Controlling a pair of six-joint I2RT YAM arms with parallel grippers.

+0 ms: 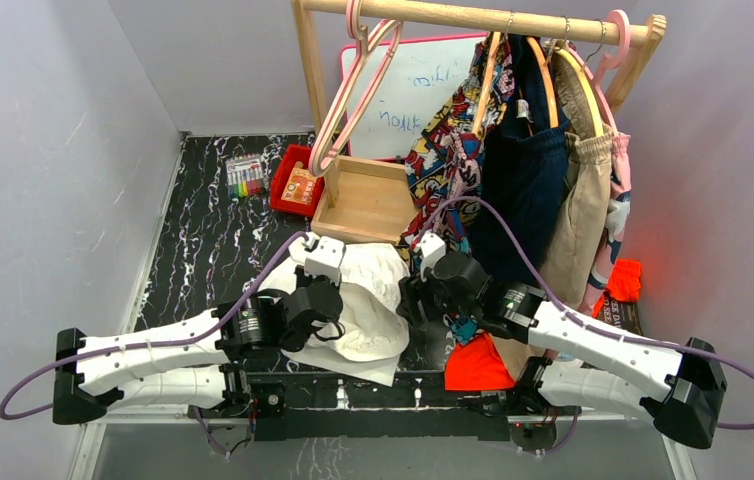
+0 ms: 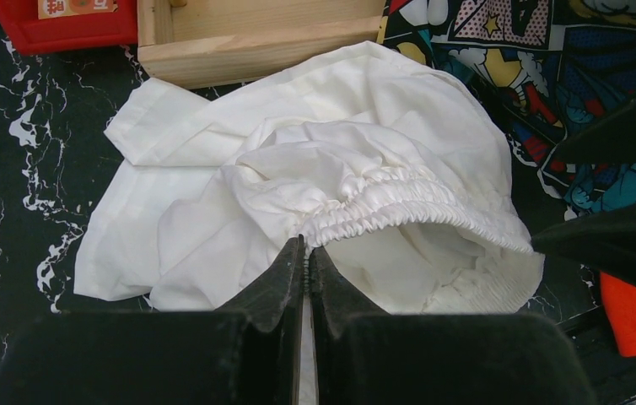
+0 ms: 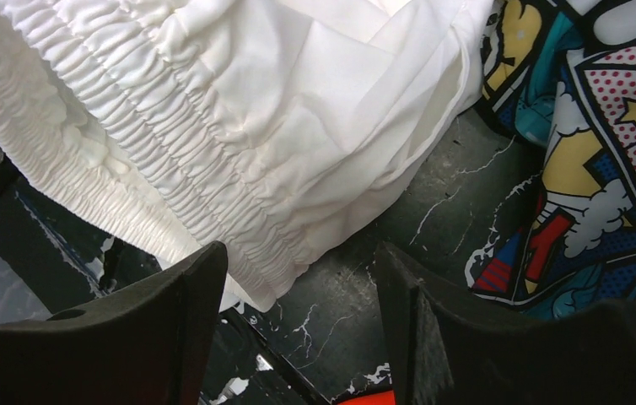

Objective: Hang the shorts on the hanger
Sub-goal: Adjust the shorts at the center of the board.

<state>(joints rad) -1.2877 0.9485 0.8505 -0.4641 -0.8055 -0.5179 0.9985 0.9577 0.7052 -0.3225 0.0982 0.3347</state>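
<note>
Shorts (image 1: 373, 305) lie crumpled on the dark marbled table (image 1: 193, 250) between the 2 arms, the waistband gaping open, so the task looks to be near its start: nothing is on the hanger yet. The left pincer (image 2: 307, 253) is closed narrow on the gathered elastic waistband, with a sliver of white cloth showing between its fingers. The right pincer (image 3: 298, 261) stands wide and holds nothing, well above the table just beside another stretch of the waistband, with the comic-print garment (image 3: 601, 126) close by. What is left, I judge, is a second grip, a lift, and working the cloth onto the hanger (image 1: 353, 100). That seems to be the pale one hanging on the wooden rail (image 1: 473, 15), well apart from the shorts, but it reads partly pink from above, so I cannot be sure. The arms hide part of the shorts in the top view, and neither wrist view shows the hanger.
</note>
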